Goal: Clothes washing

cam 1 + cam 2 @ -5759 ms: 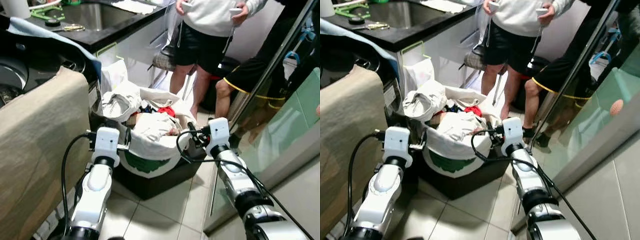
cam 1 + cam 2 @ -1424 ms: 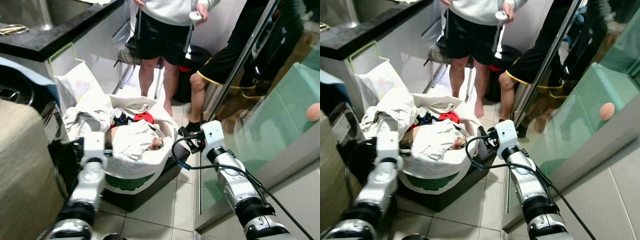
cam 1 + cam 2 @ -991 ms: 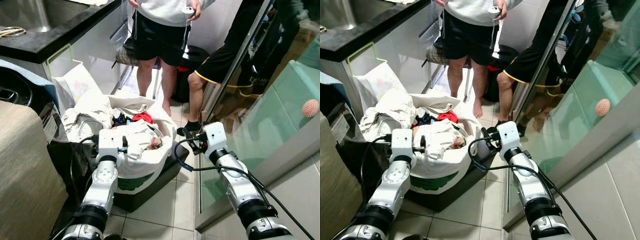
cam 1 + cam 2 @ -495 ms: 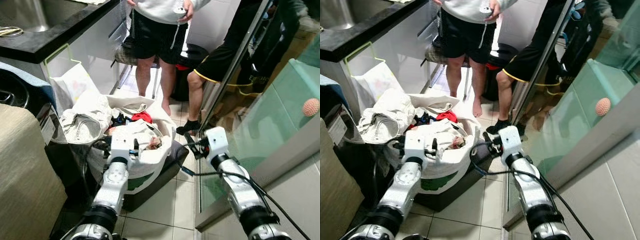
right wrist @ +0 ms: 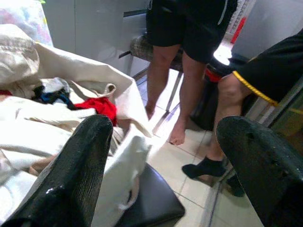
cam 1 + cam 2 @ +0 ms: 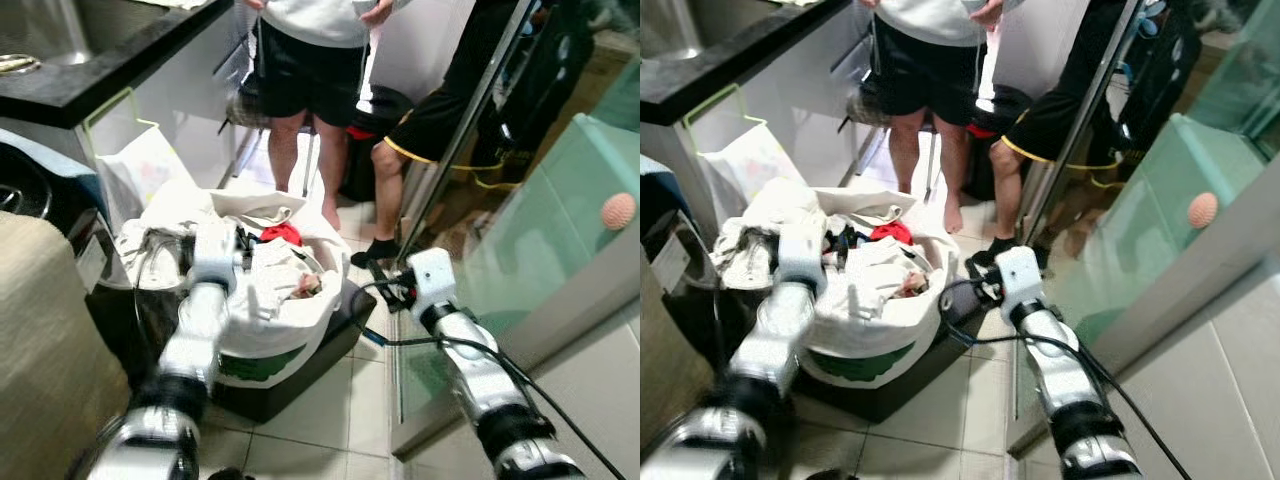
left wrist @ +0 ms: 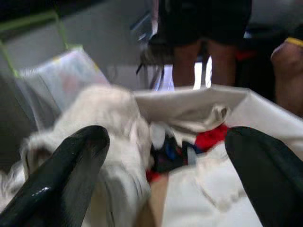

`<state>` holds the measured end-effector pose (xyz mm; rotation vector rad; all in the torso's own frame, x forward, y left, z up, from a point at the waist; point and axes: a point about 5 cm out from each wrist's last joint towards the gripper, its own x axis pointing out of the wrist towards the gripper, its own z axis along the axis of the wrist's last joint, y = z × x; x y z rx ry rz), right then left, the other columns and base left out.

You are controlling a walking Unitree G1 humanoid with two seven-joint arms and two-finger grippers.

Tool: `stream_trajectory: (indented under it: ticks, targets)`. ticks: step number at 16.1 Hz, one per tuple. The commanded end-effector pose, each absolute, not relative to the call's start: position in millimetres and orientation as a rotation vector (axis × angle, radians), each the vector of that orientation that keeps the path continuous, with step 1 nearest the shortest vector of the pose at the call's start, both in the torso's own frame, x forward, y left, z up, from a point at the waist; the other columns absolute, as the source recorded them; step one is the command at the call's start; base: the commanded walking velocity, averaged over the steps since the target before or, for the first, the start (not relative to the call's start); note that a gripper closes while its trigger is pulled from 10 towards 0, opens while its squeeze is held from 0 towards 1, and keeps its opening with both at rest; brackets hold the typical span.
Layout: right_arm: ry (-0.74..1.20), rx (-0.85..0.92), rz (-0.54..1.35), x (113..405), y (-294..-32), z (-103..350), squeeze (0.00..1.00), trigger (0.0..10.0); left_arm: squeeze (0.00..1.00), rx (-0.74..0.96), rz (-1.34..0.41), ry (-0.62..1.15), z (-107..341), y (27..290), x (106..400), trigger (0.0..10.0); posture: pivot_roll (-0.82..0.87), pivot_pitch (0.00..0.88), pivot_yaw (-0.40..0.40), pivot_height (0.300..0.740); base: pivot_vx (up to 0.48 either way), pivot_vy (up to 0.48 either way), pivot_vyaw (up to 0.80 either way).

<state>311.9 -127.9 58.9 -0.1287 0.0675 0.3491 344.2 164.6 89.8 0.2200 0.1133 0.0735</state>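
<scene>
Laundry bag (image 6: 290,320) under left end effector (image 7: 165,170)

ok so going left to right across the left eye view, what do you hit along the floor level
beige cloth-covered surface → left pincer → laundry bag of clothes → right pincer → glass door

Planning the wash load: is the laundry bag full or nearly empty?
Full: clothes heap above the laundry bag rim.
</scene>
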Motion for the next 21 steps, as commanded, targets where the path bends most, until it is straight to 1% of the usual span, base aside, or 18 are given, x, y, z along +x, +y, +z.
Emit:
stream_trajectory:
  ticks: [1, 3, 5, 7, 9, 11, 12, 13, 15, 18, 20, 21]
  targets:
    - [0.058, -0.129, 0.327, 314.2, -130.2, 60.5, 0.00, 10.0, 0.00, 0.236, 0.019, 0.124, 90.4, 154.6, 347.4, 10.0, 0.06, 0.000, -0.054, 0.740, 0.000, 0.000, 0.00]
    - [0.050, -0.112, 0.307, 315.9, -127.4, 61.8, 0.00, 10.0, 0.00, 0.242, -0.018, 0.108, 97.3, 147.7, 351.3, 10.0, 0.06, 0.000, -0.031, 0.740, 0.000, 0.000, 0.00]
    - [0.049, -0.101, 0.297, 314.0, -124.0, 59.2, 0.00, 10.0, 0.00, 0.297, -0.058, 0.135, 88.2, 138.9, 349.8, 10.0, 0.06, 0.000, -0.011, 0.740, 0.000, 0.000, 0.00]
    - [0.049, -0.097, 0.295, 312.6, -122.5, 57.7, 0.00, 10.0, 0.00, 0.315, -0.071, 0.140, 85.6, 136.5, 349.3, 10.0, 0.06, 0.000, -0.004, 0.740, 0.000, 0.000, 0.00]
    - [0.051, -0.090, 0.288, 309.5, -122.0, 55.2, 0.00, 10.0, 0.00, 0.303, 0.004, 0.095, 92.3, 144.0, 348.9, 10.0, 0.06, 0.000, 0.004, 0.740, 0.000, 0.000, 0.00]
    - [0.057, -0.091, 0.280, 307.2, -125.0, 52.7, 0.00, 10.0, 0.00, 0.242, 0.107, 0.078, 94.7, 168.1, 345.9, 10.0, 0.06, 0.000, 0.000, 0.740, 0.000, 0.000, 0.00]
    - [0.059, -0.094, 0.280, 306.3, -126.4, 51.8, 0.00, 10.0, 0.00, 0.248, 0.146, 0.082, 92.8, 180.1, 343.2, 10.0, 0.05, 0.000, -0.007, 0.740, 0.000, 0.000, 0.00]
    - [0.062, -0.099, 0.284, 305.2, -128.1, 51.0, 0.00, 10.0, 0.00, 0.233, 0.209, 0.128, 83.1, 198.3, 337.3, 10.0, 0.05, 0.000, -0.020, 0.740, 0.000, 0.000, 0.00]
    - [0.064, -0.107, 0.294, 304.4, -129.7, 50.7, 0.00, 10.0, 0.00, 0.224, 0.257, 0.153, 76.5, 209.1, 331.5, 10.0, 0.05, 0.000, -0.036, 0.740, 0.000, 0.000, 0.00]
    - [0.068, -0.119, 0.311, 302.2, -131.6, 50.6, 0.00, 10.0, 0.00, 0.261, 0.277, 0.187, 64.5, 209.4, 322.4, 10.0, 0.04, 0.000, -0.058, 0.740, 0.000, 0.000, 0.00]
    - [0.078, -0.127, 0.321, 299.1, -133.3, 48.1, 0.00, 10.0, 0.00, 0.274, 0.252, 0.199, 57.7, 202.3, 318.2, 10.0, 0.04, 0.000, -0.064, 0.740, 0.000, 0.000, 0.00]
    - [0.082, -0.128, 0.324, 297.0, -133.8, 46.9, 0.00, 10.0, 0.00, 0.279, 0.220, 0.205, 54.3, 194.7, 314.9, 10.0, 0.04, 0.000, -0.068, 0.740, 0.000, 0.000, 0.00]
